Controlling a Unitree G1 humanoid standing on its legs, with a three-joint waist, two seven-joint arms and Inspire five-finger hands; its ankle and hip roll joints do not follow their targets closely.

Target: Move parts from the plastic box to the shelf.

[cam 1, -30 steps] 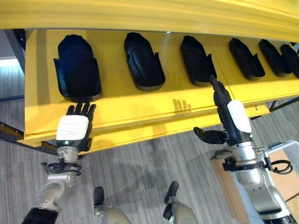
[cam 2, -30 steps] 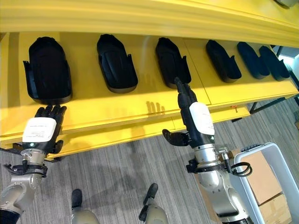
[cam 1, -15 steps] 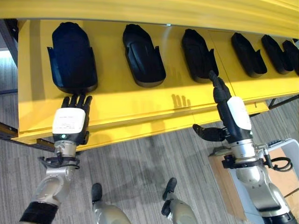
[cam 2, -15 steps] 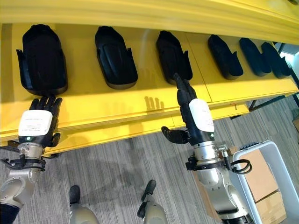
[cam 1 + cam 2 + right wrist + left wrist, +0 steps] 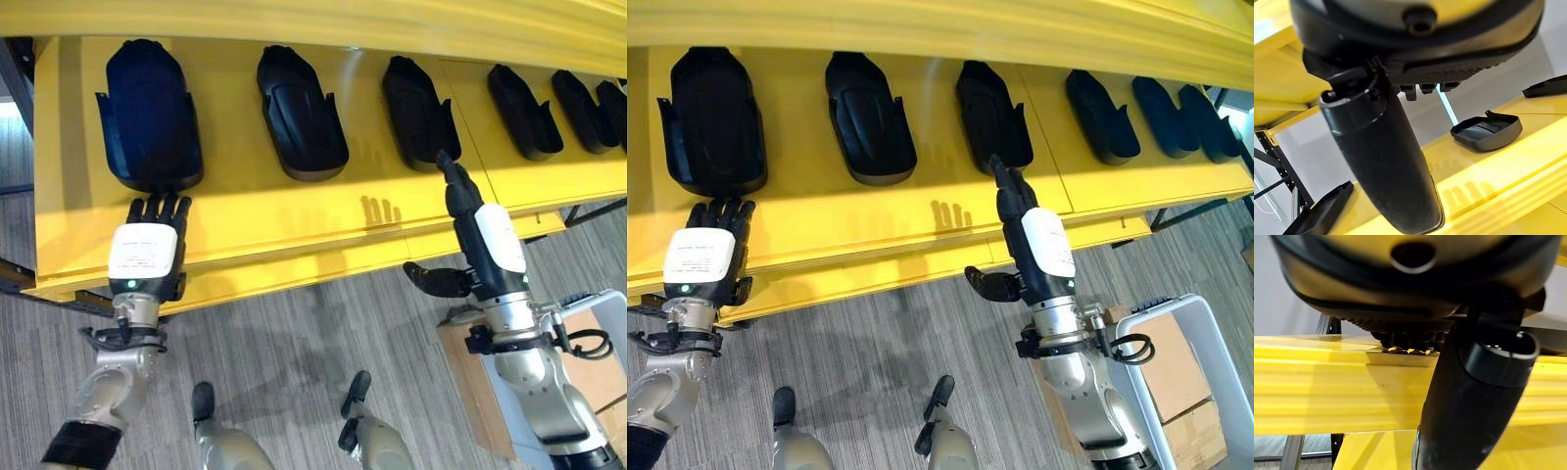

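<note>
Both hands have barely shifted. Left hand [image 5: 147,257] & right hand [image 5: 1034,240]: fingers straight, empty, at yellow metal shelf [image 5: 294,211] front edge; black moulded plastic parts [image 5: 299,116] placed. Next: withdraw, fetch more.

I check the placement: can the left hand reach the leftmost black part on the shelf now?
Probably yes: the left hand lies flat and open on the yellow shelf just before the leftmost black part, nothing between them.
</note>
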